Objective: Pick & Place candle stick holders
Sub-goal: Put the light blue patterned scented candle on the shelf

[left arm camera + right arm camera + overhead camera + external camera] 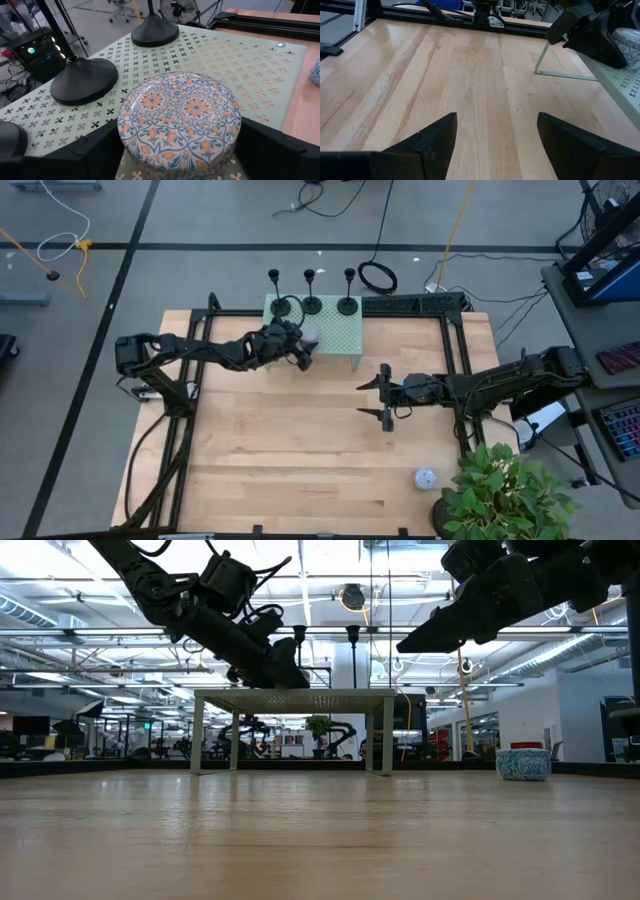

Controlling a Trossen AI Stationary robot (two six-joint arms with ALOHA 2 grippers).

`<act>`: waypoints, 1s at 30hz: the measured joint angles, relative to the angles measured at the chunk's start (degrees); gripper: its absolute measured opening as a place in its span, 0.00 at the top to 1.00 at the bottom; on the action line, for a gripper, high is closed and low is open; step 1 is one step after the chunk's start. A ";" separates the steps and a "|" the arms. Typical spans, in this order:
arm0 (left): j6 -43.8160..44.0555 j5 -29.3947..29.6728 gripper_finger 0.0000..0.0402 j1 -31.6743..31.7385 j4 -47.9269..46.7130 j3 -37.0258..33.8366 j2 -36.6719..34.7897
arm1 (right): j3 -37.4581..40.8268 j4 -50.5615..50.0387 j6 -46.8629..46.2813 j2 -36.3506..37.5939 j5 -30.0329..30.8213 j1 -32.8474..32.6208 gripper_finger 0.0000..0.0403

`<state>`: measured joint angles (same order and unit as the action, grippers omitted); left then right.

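Three black candle stick holders (285, 307) (312, 306) (347, 306) stand on their dome bases in a row along the far edge of a pale green perforated stand (340, 330). Three bases (85, 80) (155, 31) show in the left wrist view. My left gripper (303, 345) is over the stand's near left part, shut on a round puck (180, 120) with a blue and orange flower pattern. My right gripper (387, 395) is open and empty, above bare table to the right of the stand's near right leg. My left gripper pinches the puck's round side wall (125, 135) between its two fingers (95, 150), one on each opposite side. The fingers come slanting from the table's left. The puck sits level, flat top up, at the stand's top; whether it rests on it I cannot tell.
A blue speckled puck (425, 478) lies on the table at the near right, beside a potted plant (500, 490). Black rails (415, 304) frame the table's far and side edges. Bare wood (470, 90) spreads under my right gripper.
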<state>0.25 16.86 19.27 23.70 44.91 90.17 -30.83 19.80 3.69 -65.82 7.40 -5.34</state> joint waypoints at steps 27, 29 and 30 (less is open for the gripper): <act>4.85 4.71 0.29 0.54 -19.47 0.09 -11.02 | 0.00 -0.01 -0.01 0.00 0.00 -0.01 0.34; 5.07 4.98 0.28 0.55 -19.66 0.09 -11.02 | 0.00 -0.01 -0.01 0.00 0.00 -0.01 0.34; 5.20 5.31 0.27 0.55 -19.73 0.09 -11.02 | 0.00 0.00 -0.01 0.00 0.00 0.00 0.34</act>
<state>5.45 22.17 19.81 3.97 44.99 79.15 -30.83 19.80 3.68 -65.82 7.40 -5.34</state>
